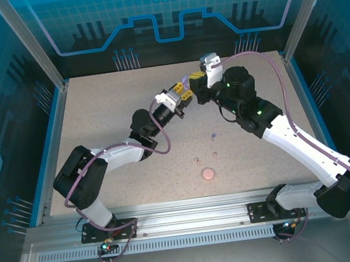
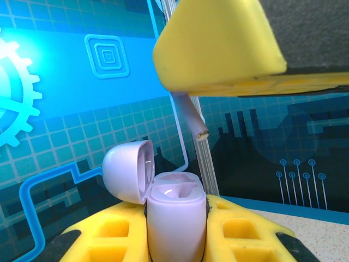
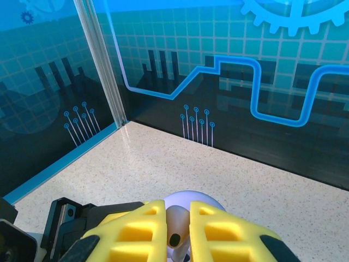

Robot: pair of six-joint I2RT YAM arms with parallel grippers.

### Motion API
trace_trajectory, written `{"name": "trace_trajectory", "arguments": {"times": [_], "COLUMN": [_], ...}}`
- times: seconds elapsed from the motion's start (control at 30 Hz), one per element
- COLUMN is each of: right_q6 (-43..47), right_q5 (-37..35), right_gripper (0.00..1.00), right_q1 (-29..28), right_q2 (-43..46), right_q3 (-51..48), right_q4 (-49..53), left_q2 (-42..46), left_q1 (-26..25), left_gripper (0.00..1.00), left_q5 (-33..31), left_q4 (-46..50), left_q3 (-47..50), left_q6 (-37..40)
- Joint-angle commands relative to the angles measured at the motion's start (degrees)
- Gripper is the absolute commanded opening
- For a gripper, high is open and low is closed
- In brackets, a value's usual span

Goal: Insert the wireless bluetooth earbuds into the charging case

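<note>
My left gripper (image 2: 177, 232) is shut on the pale purple charging case (image 2: 174, 210), held upright with its lid (image 2: 126, 170) swung open to the left and both wells showing. Above it hangs my right gripper (image 3: 177, 218), shut on a pale purple earbud (image 3: 175, 229). The earbud's stem (image 2: 193, 117) points down toward the case, a short way above and right of the opening. From above, the two grippers meet at the table's far middle, left gripper (image 1: 179, 97) below right gripper (image 1: 194, 79), the case (image 1: 185, 80) between them.
Three loose earbuds lie on the speckled table (image 1: 117, 131): a purple one (image 1: 214, 137) and two pinkish ones (image 1: 196, 161), (image 1: 214, 156). A round pink disc (image 1: 208, 174) sits near the front. Blue glass walls (image 3: 229, 82) enclose the table on three sides.
</note>
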State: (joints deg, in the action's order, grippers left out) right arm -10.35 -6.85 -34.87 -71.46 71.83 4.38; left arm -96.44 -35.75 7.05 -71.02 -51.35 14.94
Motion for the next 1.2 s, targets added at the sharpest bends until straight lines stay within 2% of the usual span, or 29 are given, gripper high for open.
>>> {"name": "trace_trajectory", "arguments": {"times": [0.0, 1.17], "right_q6": [-0.90, -2.67], "right_q5": [0.14, 1.90], "right_gripper": [0.14, 0.13], "right_q1": [-0.37, 2.74], "right_q2": [0.75, -2.81], "right_q3": [-0.71, -2.90], "right_q4": [-3.15, -2.87], "left_q2": [-0.10, 0.58], "left_q1": [-0.38, -0.38], "left_gripper": [0.00, 0.00], "left_q5": [-0.89, -0.54], "left_q4": [-1.65, -1.40], "left_q3": [-1.34, -0.85], "left_q6": [-1.37, -1.90]}}
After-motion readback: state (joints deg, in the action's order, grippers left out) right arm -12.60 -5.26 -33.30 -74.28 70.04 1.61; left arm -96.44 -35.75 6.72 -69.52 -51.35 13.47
